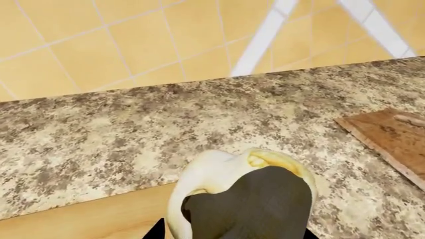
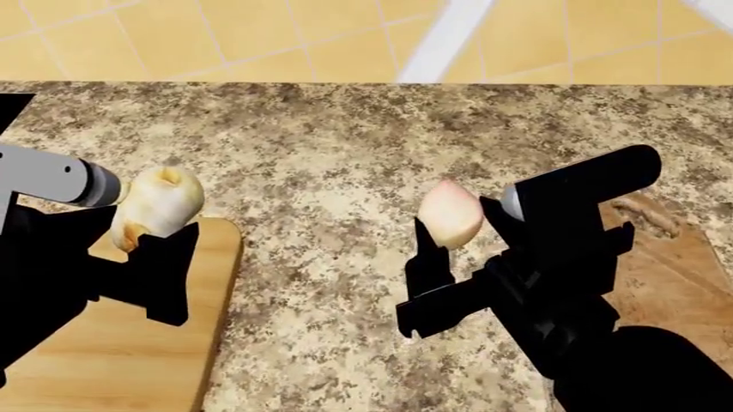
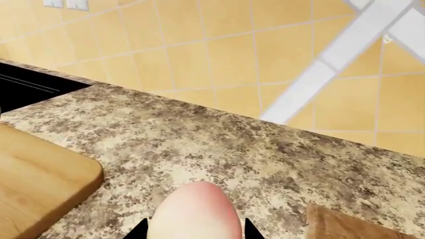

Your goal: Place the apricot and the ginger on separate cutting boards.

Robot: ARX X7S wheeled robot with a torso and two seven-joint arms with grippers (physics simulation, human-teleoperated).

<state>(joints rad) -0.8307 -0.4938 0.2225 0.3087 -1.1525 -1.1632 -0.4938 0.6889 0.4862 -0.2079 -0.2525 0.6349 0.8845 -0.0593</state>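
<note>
Ginger (image 2: 154,206) sits tight in your left end effector (image 2: 147,225); your right end effector (image 2: 452,225) squeezes the apricot (image 2: 449,212) above the worktop (image 2: 321,154).

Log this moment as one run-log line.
left gripper: holds ginger above light board | right gripper: holds apricot over counter, beside dark board | nothing placed yet
</note>
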